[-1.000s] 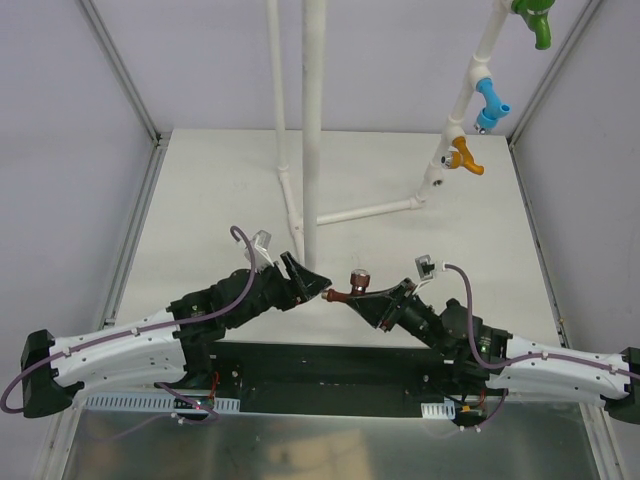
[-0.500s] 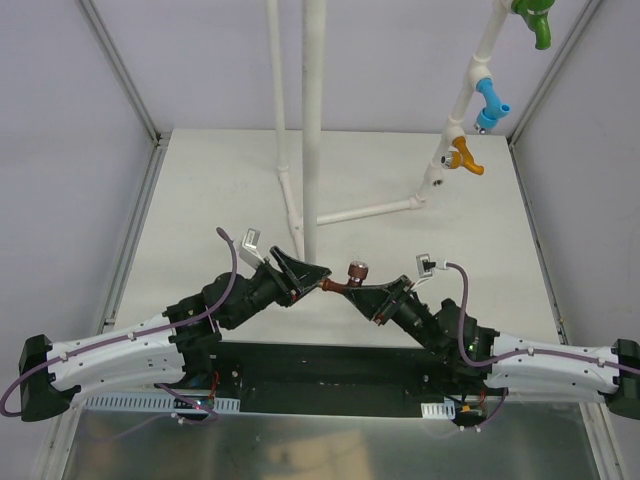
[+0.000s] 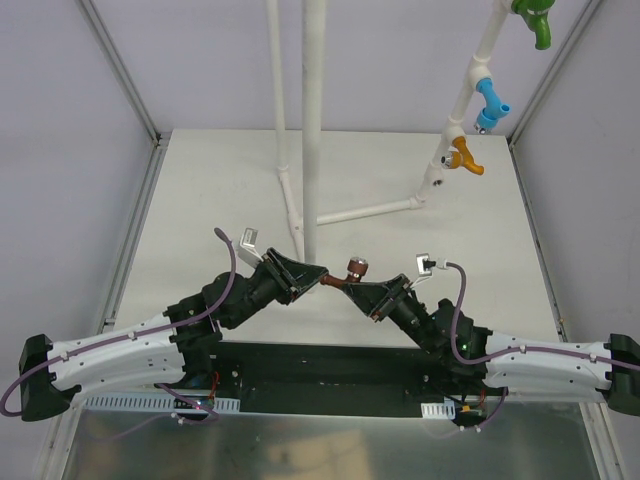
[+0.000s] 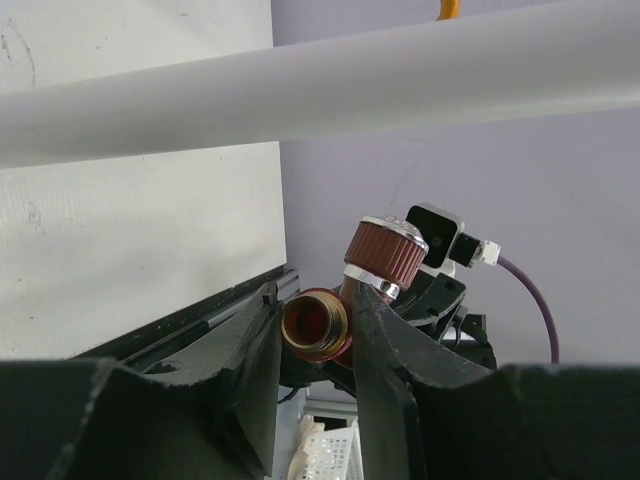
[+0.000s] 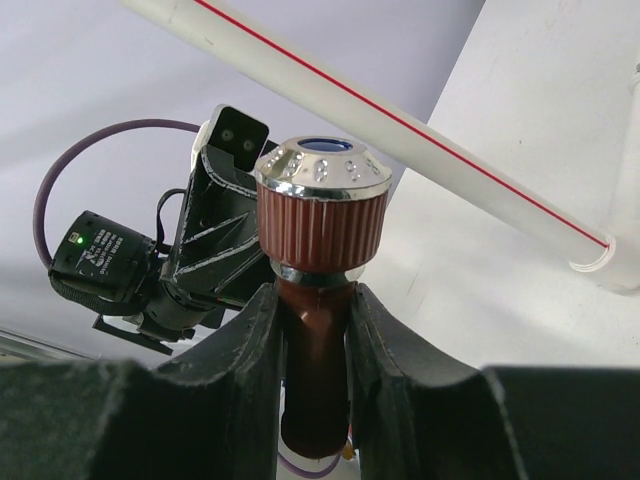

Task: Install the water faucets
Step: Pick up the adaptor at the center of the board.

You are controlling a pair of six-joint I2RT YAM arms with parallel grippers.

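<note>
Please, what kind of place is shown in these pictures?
Probably a robot laboratory cell, not a real bathroom: a white table enclosed by plain walls on metal posts, and a white pipe frame carrying coloured taps.

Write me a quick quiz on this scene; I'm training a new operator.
1. True or false: the brown faucet is mounted on the white pipe frame.
2. Which faucets sit on the frame's slanted pipe? A) orange, blue, green B) brown only C) none
3. Whose fingers clamp the brown faucet's stem under its ribbed cap?
Key: 1 false, it is held above the table. 2 A. 3 the right gripper.
</note>
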